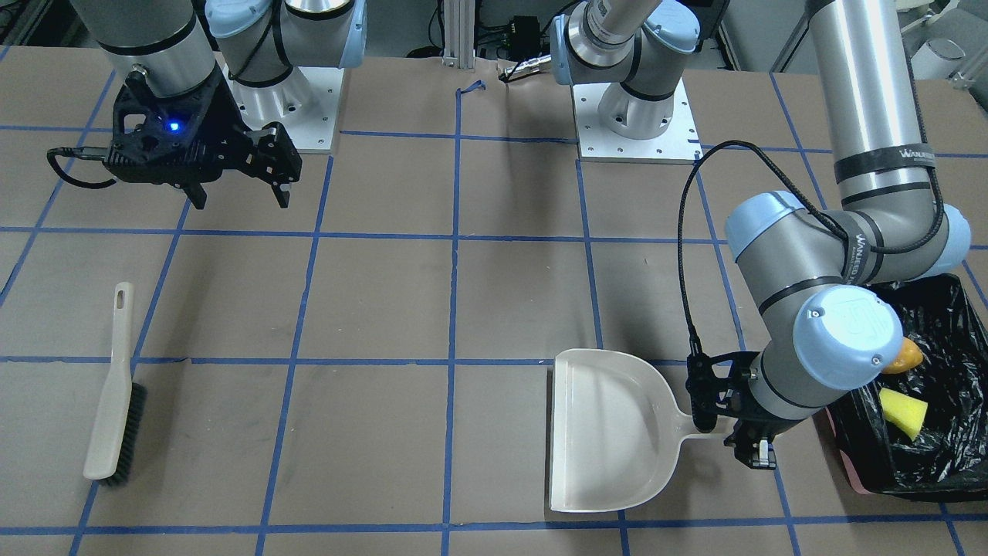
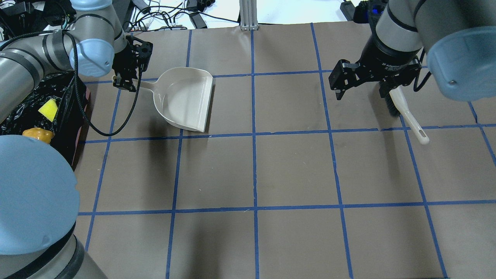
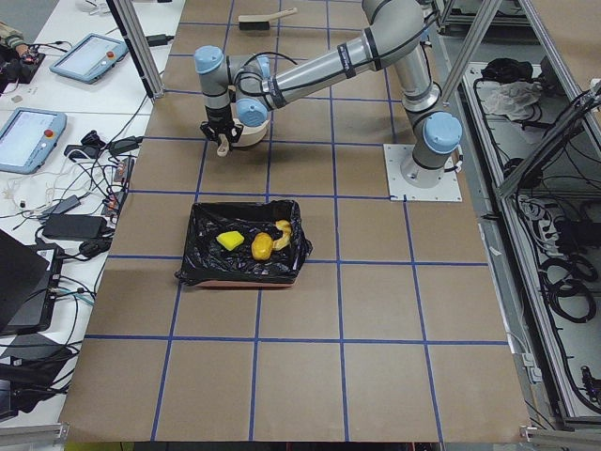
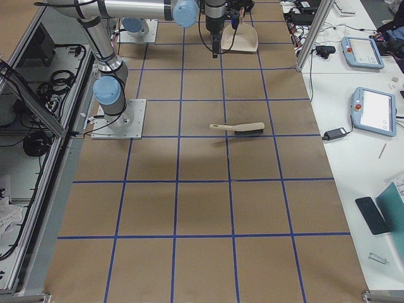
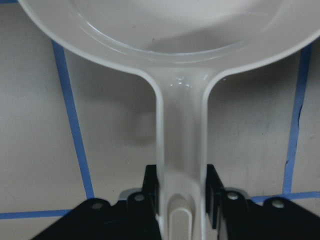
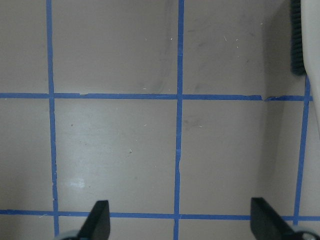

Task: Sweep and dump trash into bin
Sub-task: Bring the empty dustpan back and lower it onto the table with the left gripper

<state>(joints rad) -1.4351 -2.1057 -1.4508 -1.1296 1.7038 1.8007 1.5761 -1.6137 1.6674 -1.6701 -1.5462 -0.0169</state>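
My left gripper (image 1: 729,428) is shut on the handle of the cream dustpan (image 1: 610,432), which is empty and is held above the table beside the bin (image 1: 849,463). The wrist view shows both fingers (image 5: 150,195) pressed against the handle (image 5: 180,140). The black-lined bin (image 3: 192,249) holds the yellow-and-green sponge (image 1: 903,411), the golden-brown lump (image 1: 905,357) and the curved slice (image 3: 282,233). My right gripper (image 1: 242,202) is open and empty, hovering above the table (image 6: 182,222).
A cream hand brush with black bristles (image 1: 116,394) lies on the table near my right gripper (image 2: 360,93); it also shows in the overhead view (image 2: 407,112). Blue tape lines grid the brown table. The arm bases stand at the robot's edge.
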